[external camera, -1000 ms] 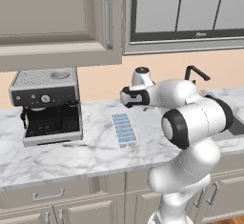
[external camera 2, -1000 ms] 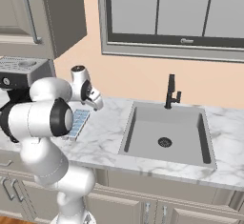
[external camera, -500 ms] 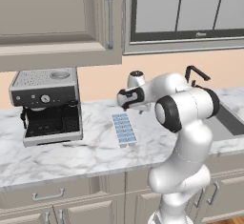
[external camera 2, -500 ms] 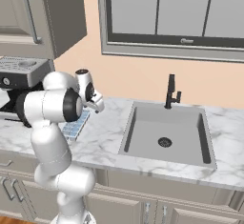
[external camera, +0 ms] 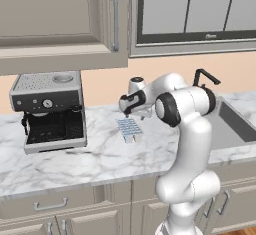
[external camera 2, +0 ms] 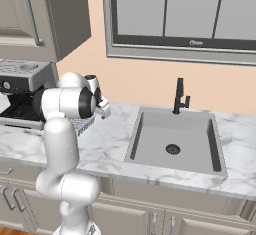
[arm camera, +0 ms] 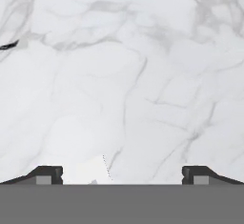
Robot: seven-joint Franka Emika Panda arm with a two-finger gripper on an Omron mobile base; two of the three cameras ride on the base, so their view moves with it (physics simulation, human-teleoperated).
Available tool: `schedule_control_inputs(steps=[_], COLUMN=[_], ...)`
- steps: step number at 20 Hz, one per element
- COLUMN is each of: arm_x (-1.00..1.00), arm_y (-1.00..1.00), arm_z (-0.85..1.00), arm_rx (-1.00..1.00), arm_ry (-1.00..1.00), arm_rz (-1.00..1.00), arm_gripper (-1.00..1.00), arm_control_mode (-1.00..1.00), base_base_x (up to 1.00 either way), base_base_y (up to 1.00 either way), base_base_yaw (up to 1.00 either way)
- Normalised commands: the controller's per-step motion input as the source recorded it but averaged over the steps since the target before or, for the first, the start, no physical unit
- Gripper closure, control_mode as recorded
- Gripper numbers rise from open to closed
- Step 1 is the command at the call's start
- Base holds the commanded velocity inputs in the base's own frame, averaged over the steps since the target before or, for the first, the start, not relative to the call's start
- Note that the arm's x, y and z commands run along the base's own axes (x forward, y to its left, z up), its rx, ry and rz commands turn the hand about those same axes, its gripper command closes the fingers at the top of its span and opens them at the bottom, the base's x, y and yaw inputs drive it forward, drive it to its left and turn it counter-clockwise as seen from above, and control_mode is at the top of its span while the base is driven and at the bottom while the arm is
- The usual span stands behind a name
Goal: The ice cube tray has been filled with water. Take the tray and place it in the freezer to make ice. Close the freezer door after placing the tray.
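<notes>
Tipped up with its near end off the marble counter (external camera: 90,159), the ice cube tray (external camera: 129,129) sits just below and in front of the gripper (external camera: 126,112), its pale blue cells of water (external camera: 128,126) showing between whitish walls. From the right base view the tray (external camera 2: 82,124) peeks out from behind the arm, with only its far end visible.

The gripper hangs over the far end of the tray, pointing down at the counter, and I cannot tell from either base view whether it touches anything. In the hand view the gripper (arm camera: 123,174) shows its two dark fingertips (arm camera: 46,174) set far apart at the bottom of the picture, so the jaws stand wide, with bare veined marble between them and nothing held. A small pale corner shows just inside one tip; it is too little to name.

Off to the gripper's left stands a grey espresso machine (external camera: 50,110), well apart from the tray. To its right, past the arm's elbow, the sink (external camera 2: 172,140) is sunk into the counter with a black faucet (external camera 2: 180,96) at its back edge. Above hang an upper cabinet (external camera: 60,19) and a window (external camera 2: 185,14).
</notes>
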Motion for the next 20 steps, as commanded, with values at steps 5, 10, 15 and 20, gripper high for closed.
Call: schedule_control_inputs(steps=[5,10,15,20], arm_x=[0.46,0.39,0.16,-0.28], arm_y=[0.07,0.06,0.09,0.19], arm_z=[-0.26,-0.27,-0.53,-0.62], arm_rx=[0.0,0.0,0.0,0.0], arm_ry=[0.0,0.0,0.0,0.0], arm_rz=[0.0,0.0,0.0,0.0], arm_gripper=[-1.0,-1.0,-1.0,-1.0], arm_control_mode=[-1.0,-1.0,-1.0,-1.0], base_base_x=[0.0,0.0,0.0,0.0], base_base_y=[0.0,0.0,0.0,0.0], base_base_yaw=[0.0,0.0,0.0,0.0])
